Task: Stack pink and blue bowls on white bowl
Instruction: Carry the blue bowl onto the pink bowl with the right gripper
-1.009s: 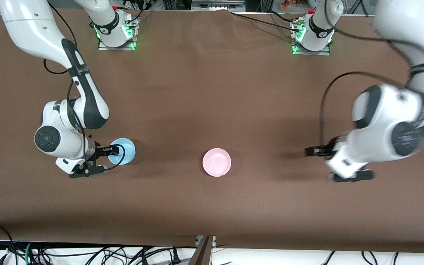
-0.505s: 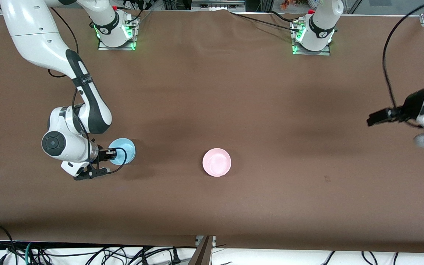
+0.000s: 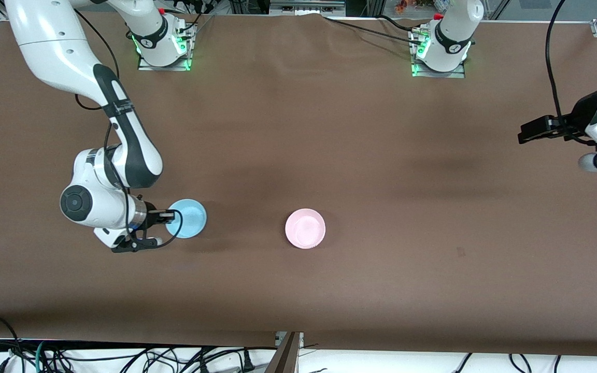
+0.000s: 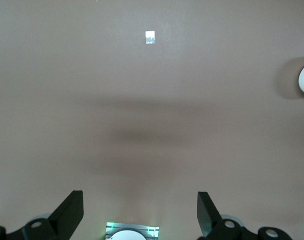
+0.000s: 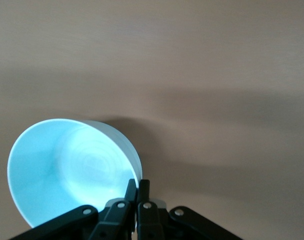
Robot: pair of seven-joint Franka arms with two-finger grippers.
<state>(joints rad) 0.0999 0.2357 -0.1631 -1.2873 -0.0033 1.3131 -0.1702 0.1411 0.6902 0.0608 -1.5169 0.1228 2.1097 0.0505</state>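
Now right claw point(image 3: 166, 217) pinching smooth round blue bowl point(image 3: 188, 218) (rim), left claw point(image 4: 140, 215) spread, glossy pink bowl point(image 3: 305, 228) on brown cloth point(image 3: 329, 145)

A plain light sky-blue bowl point(image 3: 187, 218) sits left of centre in the front view, a plain pale pink bowl point(image 3: 305, 228) near the middle. The table point(image 3: 329, 134) is covered in uniform brown. The arms are white with black joints; their bases glow green along the top edge
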